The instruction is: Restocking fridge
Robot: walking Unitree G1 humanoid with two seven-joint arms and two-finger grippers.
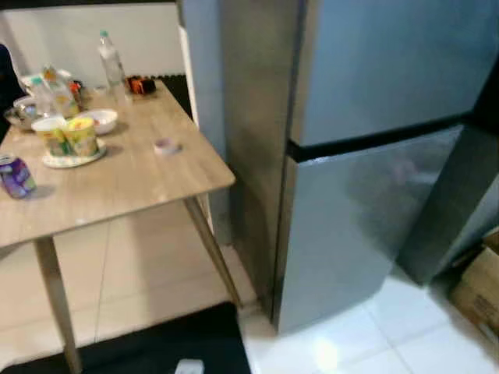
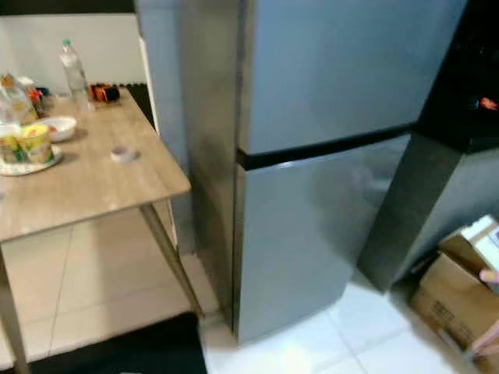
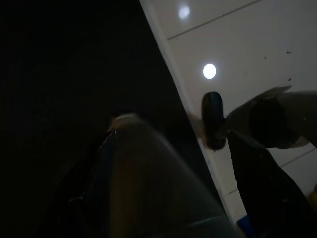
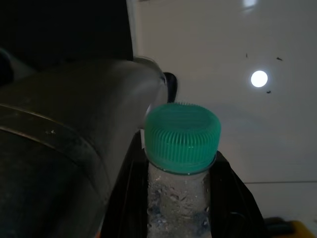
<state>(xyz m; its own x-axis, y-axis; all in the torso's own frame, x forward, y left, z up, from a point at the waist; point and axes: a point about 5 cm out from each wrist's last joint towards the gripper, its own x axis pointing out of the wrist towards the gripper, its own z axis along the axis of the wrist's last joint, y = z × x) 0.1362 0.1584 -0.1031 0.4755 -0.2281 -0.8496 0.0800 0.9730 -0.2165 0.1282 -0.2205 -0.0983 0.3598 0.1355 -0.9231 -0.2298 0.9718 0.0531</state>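
Blurred fridge (image 1: 366, 156), doors closed

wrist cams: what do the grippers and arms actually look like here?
Left gripper: dark and dim; one black finger tapers to a point, beside a grey, tapered, rounded casing. A smooth grey curved arm shell sits near the lens. Right gripper: black fingers with flat inner faces, and a large rounded silver-grey shell with a thin seam line. No cables or markings can be made out.

Bench (image 1: 132, 183) left of fridge (image 1: 366, 156); bottle (image 1: 111, 61), cups (image 1: 69, 136), bowl (image 1: 101, 120) on bench; cardboard box (image 2: 460, 300) right of fridge, on floor.
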